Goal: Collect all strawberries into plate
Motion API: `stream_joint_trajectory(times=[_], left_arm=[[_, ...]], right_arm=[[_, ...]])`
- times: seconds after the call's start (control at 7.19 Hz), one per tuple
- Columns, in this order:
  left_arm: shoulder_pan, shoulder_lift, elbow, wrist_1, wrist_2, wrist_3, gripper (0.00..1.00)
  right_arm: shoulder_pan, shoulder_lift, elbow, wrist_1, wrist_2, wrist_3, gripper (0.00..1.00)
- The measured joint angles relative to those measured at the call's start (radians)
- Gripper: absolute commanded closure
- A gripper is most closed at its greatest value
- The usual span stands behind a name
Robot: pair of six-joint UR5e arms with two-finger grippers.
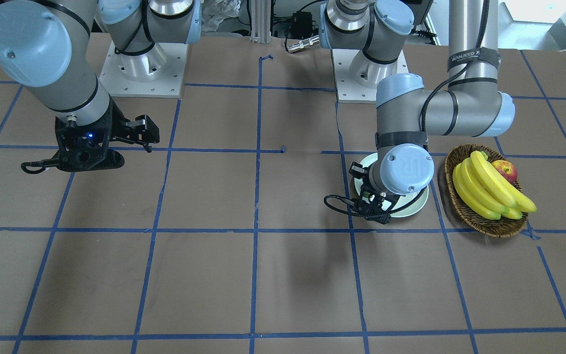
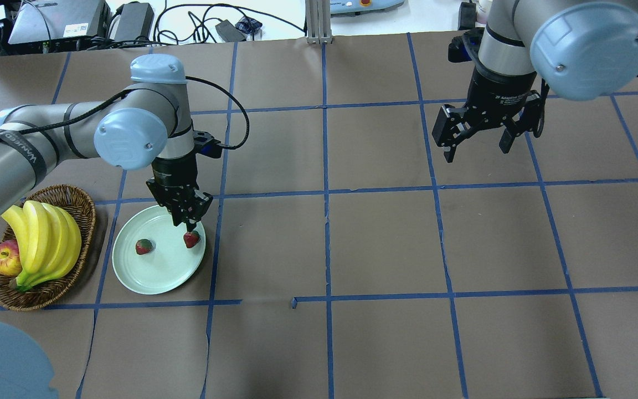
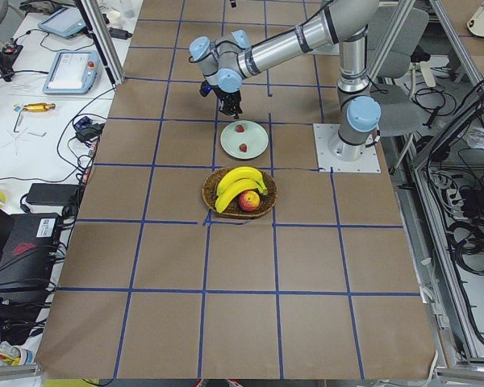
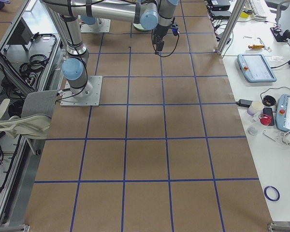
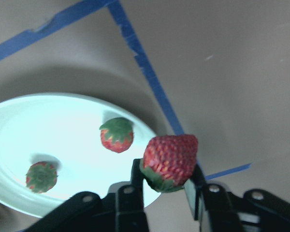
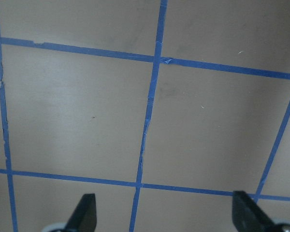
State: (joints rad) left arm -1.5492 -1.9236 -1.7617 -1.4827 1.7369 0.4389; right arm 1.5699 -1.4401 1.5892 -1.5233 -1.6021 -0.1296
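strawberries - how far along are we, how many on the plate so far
Done: two strawberries lie on the plate. In hand: the left tool is shut on the third strawberry, held above the plate's rim. Left: let that one go onto the plate, which would finish the job. The right tool hangs open over the table, holding nothing.

Robotics lab: teach pendants (image 4: 253,67), tangled cables (image 3: 466,234)
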Motion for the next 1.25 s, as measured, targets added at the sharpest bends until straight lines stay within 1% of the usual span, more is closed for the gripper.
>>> stream_joint_trajectory(times=[0.14,0.28,0.56,0.7,0.97,1.11,1.25], left_arm=[[0.021,-0.004,-0.002,0.001,0.032,0.030,0.14],[0.031,-0.004,-0.003,0.008,0.054,0.046,0.00],[0.034,0.006,0.002,0.018,0.065,0.048,0.00],[0.034,0.016,0.011,0.019,0.068,0.047,0.00],[0.019,0.055,0.056,0.018,0.071,0.050,0.00],[0.004,0.080,0.084,0.003,0.066,0.007,0.00],[-0.006,0.101,0.100,-0.001,0.055,-0.084,0.00]], right_arm=[[-0.002,0.000,-0.001,0.003,0.001,0.002,0.00],[-0.003,0.000,-0.003,0.003,0.001,0.010,0.00],[-0.002,-0.003,-0.003,0.018,-0.009,0.025,0.00],[-0.002,-0.009,-0.006,0.041,-0.028,0.029,0.00],[-0.002,-0.011,-0.014,0.057,-0.053,0.033,0.00],[-0.003,-0.012,-0.018,0.056,-0.057,0.033,0.00],[-0.002,-0.013,-0.022,0.046,-0.058,0.034,0.00]])
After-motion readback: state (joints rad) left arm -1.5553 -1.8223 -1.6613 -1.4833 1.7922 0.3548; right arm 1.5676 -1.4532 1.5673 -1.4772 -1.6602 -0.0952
